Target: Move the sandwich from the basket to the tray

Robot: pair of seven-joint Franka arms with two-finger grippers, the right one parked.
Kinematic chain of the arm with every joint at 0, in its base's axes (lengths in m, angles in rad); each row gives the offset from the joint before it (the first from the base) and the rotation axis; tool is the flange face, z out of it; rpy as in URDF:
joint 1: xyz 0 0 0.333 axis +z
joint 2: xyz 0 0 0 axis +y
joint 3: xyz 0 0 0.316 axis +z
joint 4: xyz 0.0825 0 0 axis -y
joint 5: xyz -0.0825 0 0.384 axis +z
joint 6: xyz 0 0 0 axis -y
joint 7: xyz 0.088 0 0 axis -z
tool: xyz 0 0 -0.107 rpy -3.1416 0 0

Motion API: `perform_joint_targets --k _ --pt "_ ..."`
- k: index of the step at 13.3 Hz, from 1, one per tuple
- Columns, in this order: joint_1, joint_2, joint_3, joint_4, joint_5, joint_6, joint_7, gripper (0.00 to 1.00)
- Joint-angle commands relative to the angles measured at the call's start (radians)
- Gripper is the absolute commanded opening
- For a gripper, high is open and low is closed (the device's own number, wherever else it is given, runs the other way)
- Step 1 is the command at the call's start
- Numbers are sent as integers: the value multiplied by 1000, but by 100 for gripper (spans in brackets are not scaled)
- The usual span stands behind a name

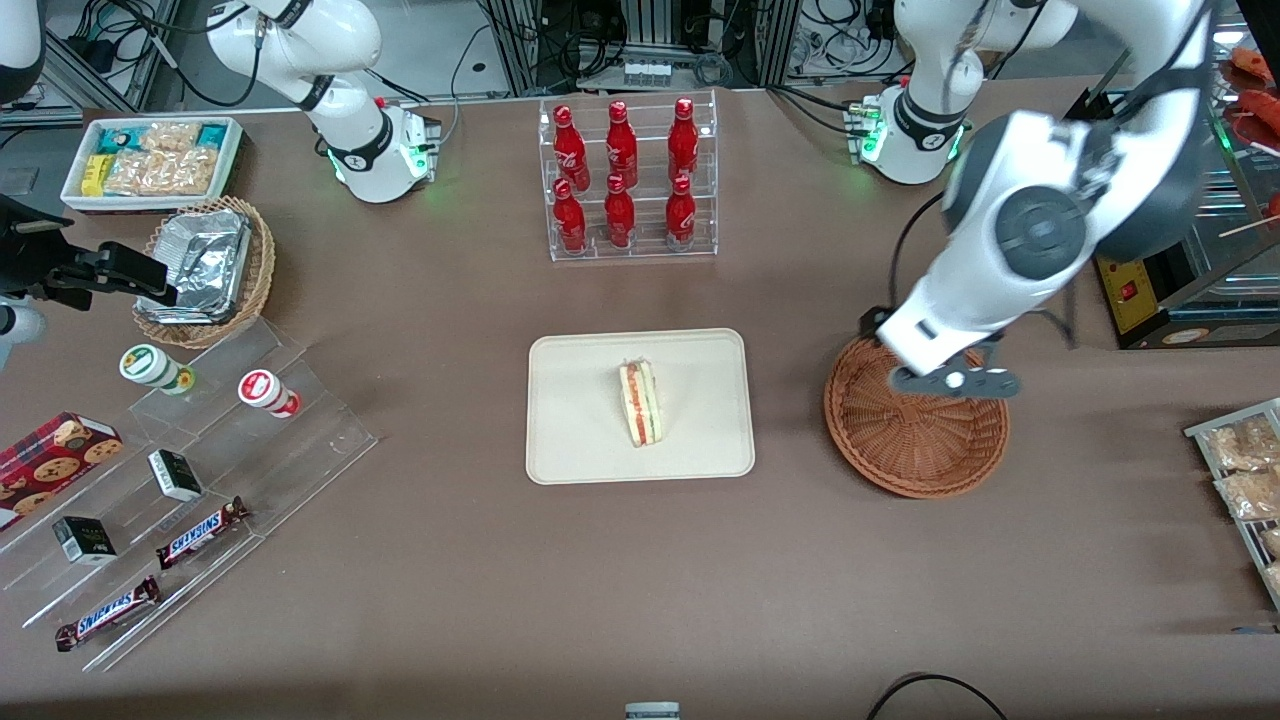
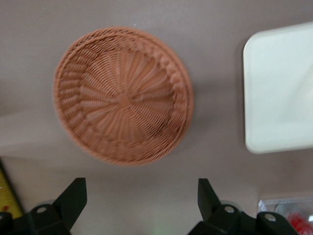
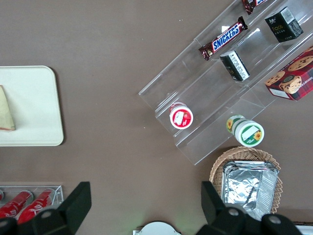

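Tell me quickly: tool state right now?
Left arm's tool: open, holding nothing, above the emptied basket; the sandwich lies on the tray.

Six red bottles (image 1: 625,180) in a clear rack, foil containers (image 1: 200,262) in wicker.

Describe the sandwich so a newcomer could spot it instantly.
Start at the rack of red bottles; nearer the front camera lies the cream tray, and the sandwich lies on it. It is a pale wedge with red-orange and green layers, the tray's only item. The open gripper hangs over the empty brown basket.
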Motion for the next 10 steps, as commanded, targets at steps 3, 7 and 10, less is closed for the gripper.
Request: perform_joint_targets --k 3,7,10 --pt "98 -106 42 51 -19 -178 280 100" --pt "154 -109 89 162 -5 -238 374 100" --pt "159 -114 113 179 1 -234 370 100"
